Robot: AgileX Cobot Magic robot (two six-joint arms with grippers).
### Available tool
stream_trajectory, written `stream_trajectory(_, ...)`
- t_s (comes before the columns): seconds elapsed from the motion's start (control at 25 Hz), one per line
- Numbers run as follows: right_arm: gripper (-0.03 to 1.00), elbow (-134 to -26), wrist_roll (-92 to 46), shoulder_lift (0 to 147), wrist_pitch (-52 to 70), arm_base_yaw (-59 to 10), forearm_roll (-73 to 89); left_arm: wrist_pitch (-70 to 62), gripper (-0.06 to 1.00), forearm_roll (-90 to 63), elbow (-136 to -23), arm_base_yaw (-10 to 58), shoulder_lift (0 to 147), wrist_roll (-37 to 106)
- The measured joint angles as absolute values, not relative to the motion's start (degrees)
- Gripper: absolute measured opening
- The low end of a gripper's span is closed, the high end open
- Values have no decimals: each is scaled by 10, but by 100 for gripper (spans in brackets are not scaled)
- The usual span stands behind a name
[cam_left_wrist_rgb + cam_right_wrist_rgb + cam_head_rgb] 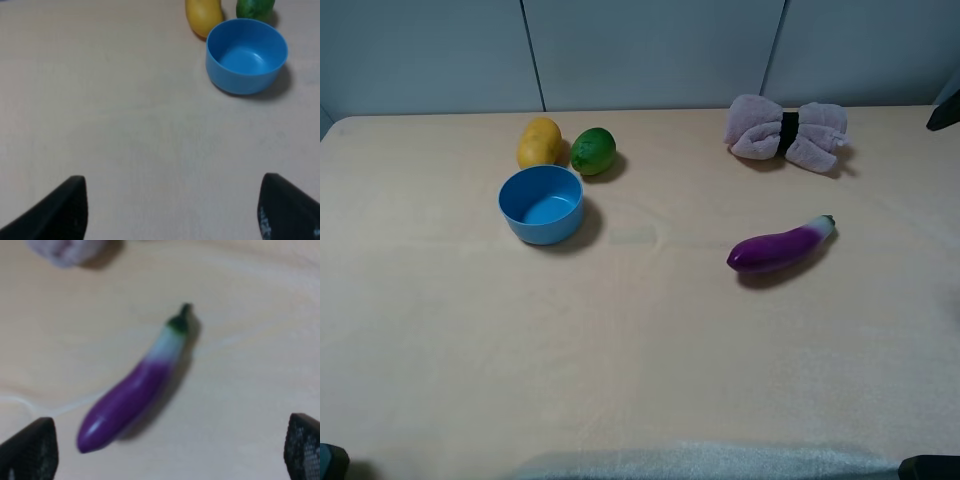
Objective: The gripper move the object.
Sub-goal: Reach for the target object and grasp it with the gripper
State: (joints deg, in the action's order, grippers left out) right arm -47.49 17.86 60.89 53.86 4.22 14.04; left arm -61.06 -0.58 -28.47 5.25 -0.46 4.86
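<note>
the eggplant (780, 246) lies on its side on the right half of the table (640, 370), set at a slant, with its rounded purple end toward the middle of the table and its pale end and green stem tip pointing toward the far right. nothing touches it. in the right wrist view, which is somewhat blurred, the eggplant (135, 390) lies on the table ahead of the right gripper (167, 455). the two black fingertips (30, 450) stand spread wide at the edges of the picture with bare table between them. the purple end lies close to one fingertip but apart from it, well away from the other, and the stem end points away from the gripper. the fingers hold nothing. beyond the stem, toward the far edge, sits a rolled cloth (785, 130), pinkish grey with a black band round its middle, apart from the eggplant; a corner of it shows in the right wrist view (65, 250). on the left half of the table stands a blue bowl (545, 228), upright and with nothing inside, well apart from the eggplant. just behind it lie a lemon (539, 142) and a lime (593, 151) side by side. the left gripper (175, 210) hovers over bare table, its fingers (70, 207) also spread wide and holding nothing, with the bowl (240, 80), lemon (202, 15) and lime (255, 7) well ahead of it.
</note>
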Motion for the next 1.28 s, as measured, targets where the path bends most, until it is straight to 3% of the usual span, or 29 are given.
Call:
stream_trajectory(0.16,68,-475,206,681,537,24,111,-611,77,-6,-285,53,-5,49)
stream_trajectory(0.76,68,-475,383,889,390,-172,67,-610,77,-6,-285,53,-5,49)
stream_trajectory(1.28,68,-475,422,930,334,-184,66,-610,77,-6,-285,53,-5,49)
